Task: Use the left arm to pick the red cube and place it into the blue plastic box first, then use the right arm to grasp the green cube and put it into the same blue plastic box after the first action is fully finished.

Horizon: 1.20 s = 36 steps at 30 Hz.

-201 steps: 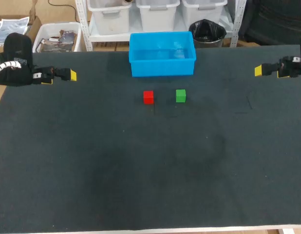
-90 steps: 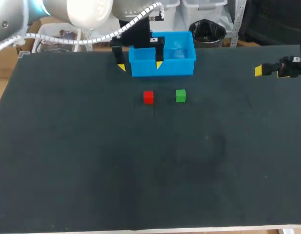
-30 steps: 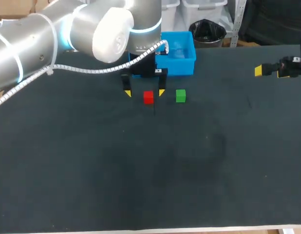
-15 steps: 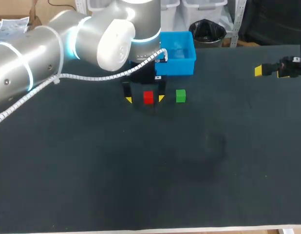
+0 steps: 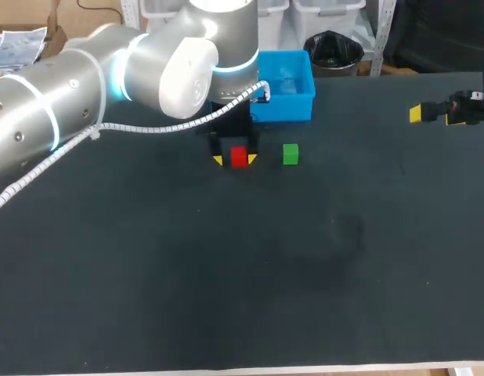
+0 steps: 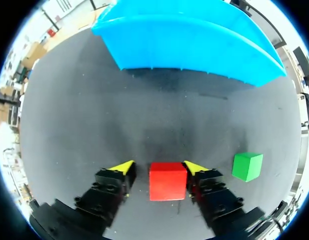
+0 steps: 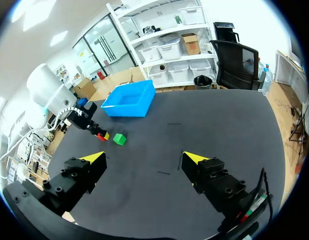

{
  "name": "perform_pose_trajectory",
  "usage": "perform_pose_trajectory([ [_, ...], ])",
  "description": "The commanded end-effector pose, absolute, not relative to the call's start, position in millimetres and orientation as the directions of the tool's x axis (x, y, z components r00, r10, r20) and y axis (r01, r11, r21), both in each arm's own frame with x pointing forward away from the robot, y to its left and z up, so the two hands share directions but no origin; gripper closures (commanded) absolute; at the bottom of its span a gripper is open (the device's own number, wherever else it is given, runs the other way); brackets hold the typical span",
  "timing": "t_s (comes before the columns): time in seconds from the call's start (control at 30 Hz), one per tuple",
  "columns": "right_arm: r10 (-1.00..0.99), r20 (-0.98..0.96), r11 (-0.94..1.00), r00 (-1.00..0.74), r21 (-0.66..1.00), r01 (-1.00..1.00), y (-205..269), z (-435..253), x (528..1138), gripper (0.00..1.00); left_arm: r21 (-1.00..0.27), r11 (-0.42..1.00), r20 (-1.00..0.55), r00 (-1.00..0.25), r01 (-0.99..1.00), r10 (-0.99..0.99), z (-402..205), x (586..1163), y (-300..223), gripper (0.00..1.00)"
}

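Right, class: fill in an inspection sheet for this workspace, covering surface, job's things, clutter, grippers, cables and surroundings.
Surface: dark matte table, flat, nothing spilled.
Job's things: small red cube and small green cube side by side on the table, apart; open blue plastic box behind them, no cube in it.
Clutter: nothing seen.
Grippers: left gripper open, low astride the red cube, gap at one finger; right gripper open, near the table's right edge, holding nothing.
Cables: white coiled cable along the left arm.
Surroundings: nothing seen reaching over the table.
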State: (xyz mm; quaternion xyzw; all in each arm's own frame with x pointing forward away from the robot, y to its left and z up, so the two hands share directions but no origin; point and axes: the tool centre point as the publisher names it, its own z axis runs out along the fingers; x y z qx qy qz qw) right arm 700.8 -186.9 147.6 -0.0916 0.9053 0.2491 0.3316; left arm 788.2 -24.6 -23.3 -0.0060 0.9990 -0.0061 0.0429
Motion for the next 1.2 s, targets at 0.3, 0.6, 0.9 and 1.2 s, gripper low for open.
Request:
perform_pose_trajectory([
  [0.3,0.0,-0.644,0.862,-0.765,0.387,-0.327,-186.2,148.8,700.3,0.0,0.031,0.999,-0.071,-0.997,0.012,0.014,6.1,778.5,-24.1,1.0],
  [0.6,0.0,-0.644,0.862,-0.765,0.387,-0.327,-186.2,148.8,700.3,0.0,0.057,0.998,-0.102,-0.995,0.013,0.019,82.6,778.8,-24.3,1.0],
  [0.9,0.0,-0.644,0.862,-0.765,0.387,-0.327,-186.2,148.8,700.3,0.0,-0.036,0.999,-0.226,-0.974,0.011,0.003,147.9,781.1,-21.5,1.0],
  [1.2,0.0,-0.644,0.862,-0.765,0.387,-0.327,-186.2,148.8,700.3,0.0,-0.046,0.999,-0.248,-0.969,0.01,-0.002,156.0,783.7,-22.6,1.0],
])
